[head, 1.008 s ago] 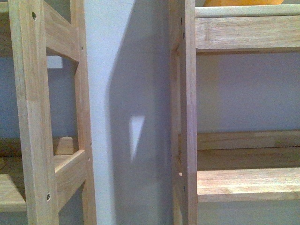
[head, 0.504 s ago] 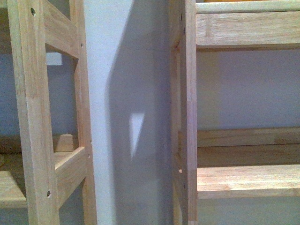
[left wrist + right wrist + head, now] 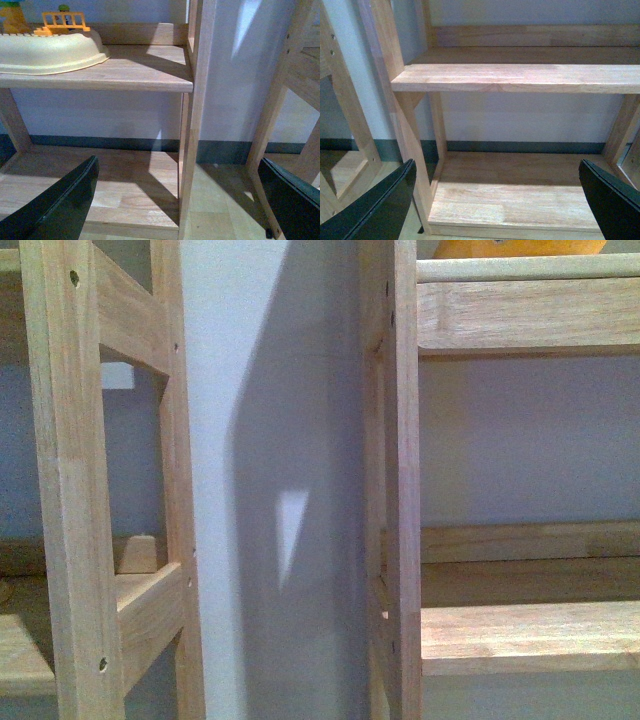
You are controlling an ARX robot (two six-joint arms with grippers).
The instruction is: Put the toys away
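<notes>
Shelving units: two, both pale wood, standing side by side with a strip of white wall (image 3: 230, 440) between them. Left shelf unit (image 3: 70, 490) and right shelf unit (image 3: 400, 490) both run out of frame in the front view.
Toy: one yellow-orange plush toy (image 3: 520, 248), only its bottom edge peeking in on the top board of the right shelf unit, way above both hands. Only the front view catches it.
Left hand (image 3: 185, 200): wide open, nothing in it, two black fingers (image 3: 60, 205) spread apart. Just ahead of it is the bottom board of the left unit.
Right hand (image 3: 505, 200): also spread wide and empty, facing the bottom board of the right unit.
Left wrist extras: one cream tray (image 3: 45, 50) on the shelf above the hand, with an orange toy fence (image 3: 62, 21) and a blurry yellow thing behind it. Neither other view shows these.
Right wrist extras: two bare boards (image 3: 520, 75), dark baseboard (image 3: 520, 146) behind.
</notes>
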